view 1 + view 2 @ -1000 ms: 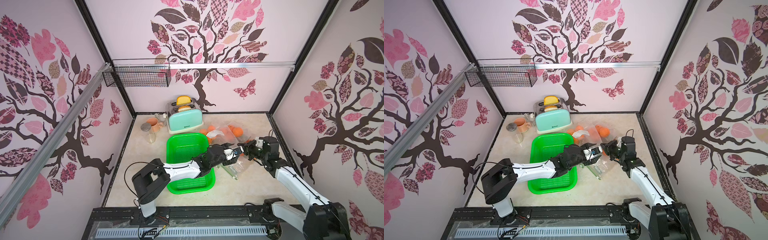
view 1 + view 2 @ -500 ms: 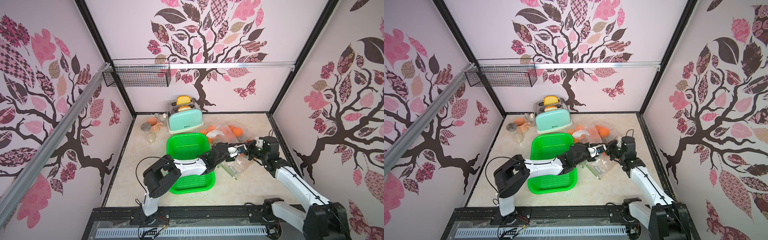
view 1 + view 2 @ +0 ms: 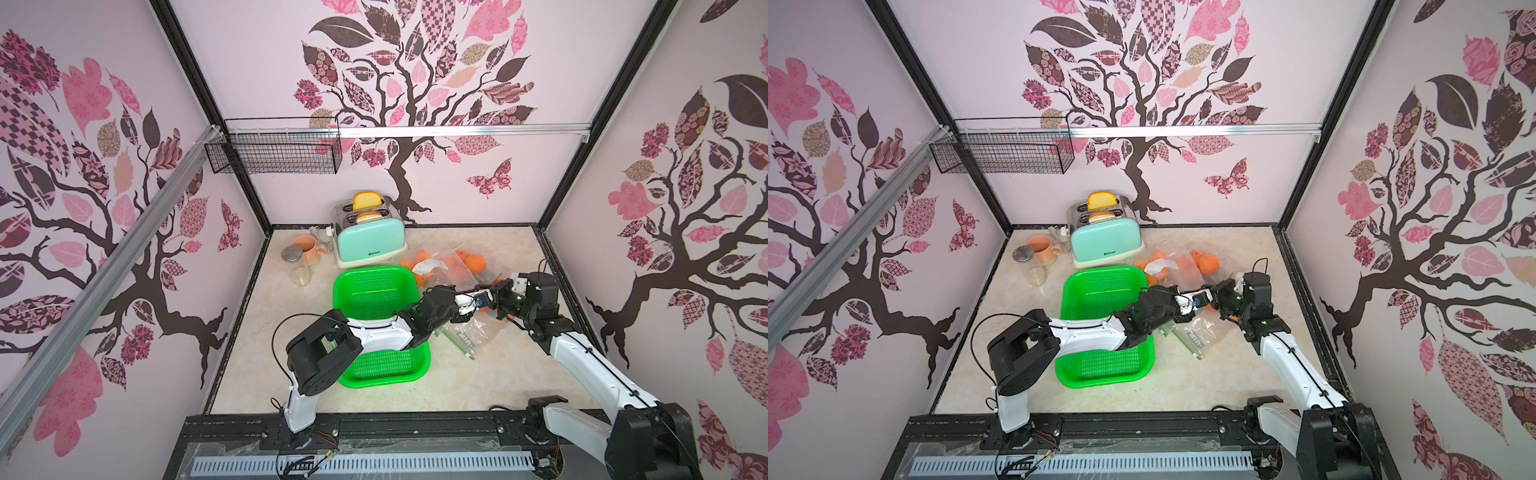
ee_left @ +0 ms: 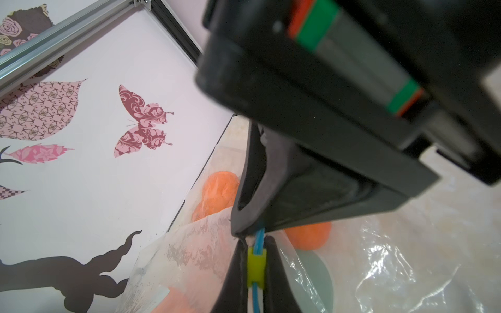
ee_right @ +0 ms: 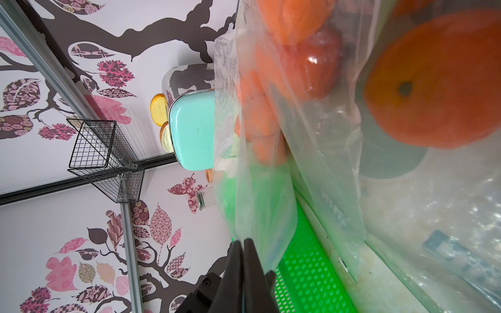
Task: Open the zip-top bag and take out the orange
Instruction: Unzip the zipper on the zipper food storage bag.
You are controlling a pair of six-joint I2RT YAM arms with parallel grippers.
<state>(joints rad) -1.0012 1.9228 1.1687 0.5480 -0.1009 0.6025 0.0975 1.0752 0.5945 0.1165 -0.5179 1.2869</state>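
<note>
- We log L pincer (image 4: 255, 284) clamped on yellow zip slider (image 4: 256, 264).
- R pincer (image 5: 243, 260) pinched together on zip-top bag (image 5: 325, 162) edge, tips nrly touching L's.
- Orange (image 5: 439, 81) inside bag.

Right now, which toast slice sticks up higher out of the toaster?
The rear slice, the yellower one nearest the back wall, stands well clear of its slot. The front slice barely shows above the toaster.
</note>
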